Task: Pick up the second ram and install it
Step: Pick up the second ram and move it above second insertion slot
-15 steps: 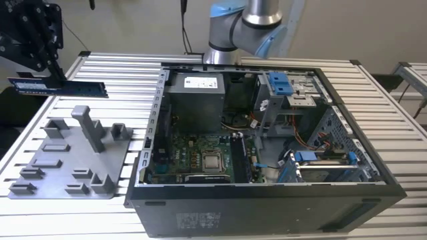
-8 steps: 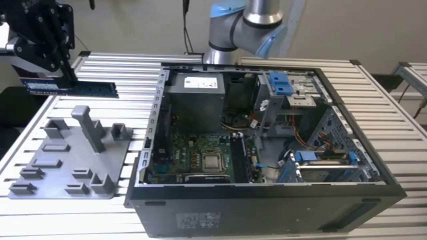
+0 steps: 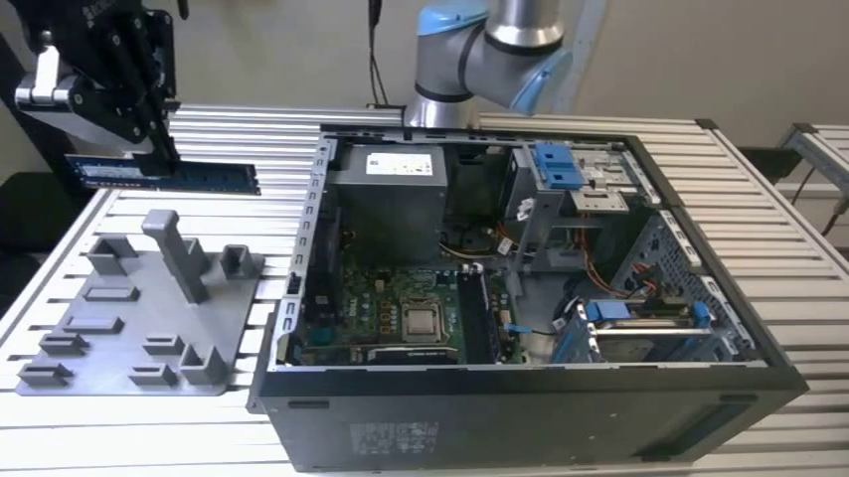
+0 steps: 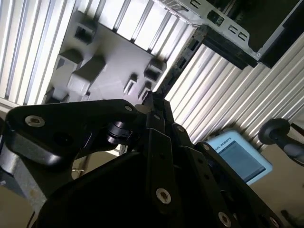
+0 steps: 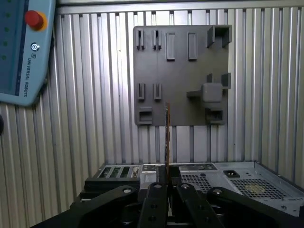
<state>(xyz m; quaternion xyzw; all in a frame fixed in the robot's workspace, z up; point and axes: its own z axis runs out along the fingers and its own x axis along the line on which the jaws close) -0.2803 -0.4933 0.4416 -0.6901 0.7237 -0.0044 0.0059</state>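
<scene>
The second ram (image 3: 166, 175), a long dark stick with a pale label, hangs level in the air above the slatted table, over the far end of the grey tray (image 3: 133, 318). My gripper (image 3: 161, 159) is shut on it from above, near its middle. In the first wrist view the ram (image 5: 167, 137) shows edge-on as a thin line rising from between my fingers (image 5: 156, 197), with the tray (image 5: 180, 76) beyond it. In the second wrist view my fingers (image 4: 164, 114) meet at a narrow tip above the tray (image 4: 109, 61). The ram is at the exterior view's left of the open computer case (image 3: 298, 298).
The case holds a green motherboard (image 3: 385, 308) with a processor socket, a grey power supply (image 3: 392, 199) and blue drive-bay clips (image 3: 558, 167). The tray has upright posts (image 3: 179, 253). A teach pendant (image 5: 23, 47) lies on the slatted table (image 3: 782, 248).
</scene>
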